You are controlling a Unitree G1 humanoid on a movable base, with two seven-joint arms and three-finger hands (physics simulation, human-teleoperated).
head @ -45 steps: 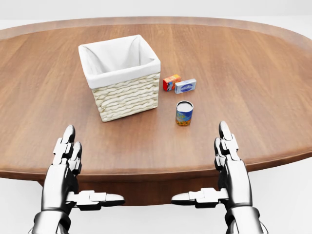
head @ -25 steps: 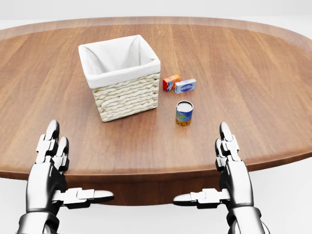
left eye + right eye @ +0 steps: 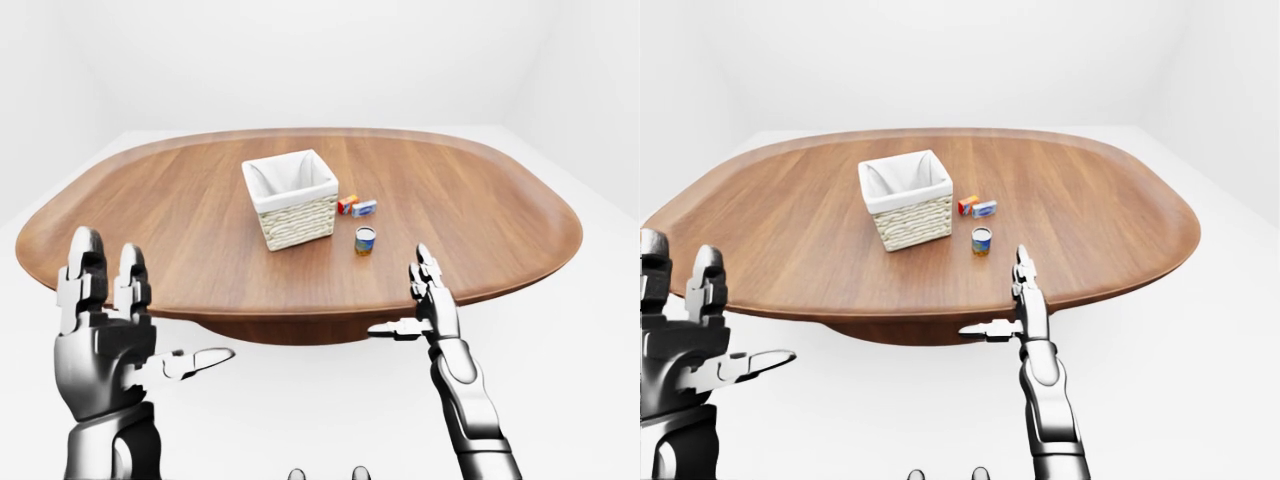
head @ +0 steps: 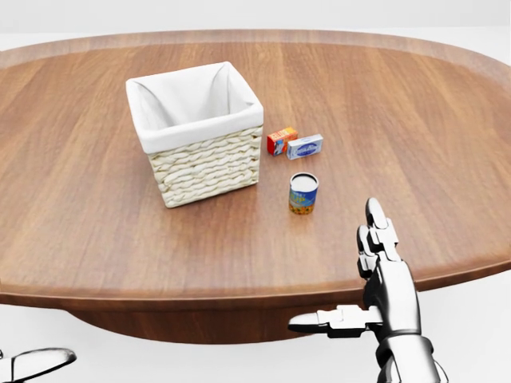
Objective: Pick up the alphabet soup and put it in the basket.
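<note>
We are lining up the right hand (image 4: 383,275), fingers spread wide and holding nothing, at lower right of the head view for a side approach to the upright alphabet soup (image 4: 303,193), standing mid-bench just right of the basket (image 4: 204,163).

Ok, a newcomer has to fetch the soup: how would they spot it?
On the wooden table, find the white-lined wicker basket. Lower right of it stands the alphabet soup, the only upright round can; the orange box and blue box above it lie flat.
</note>
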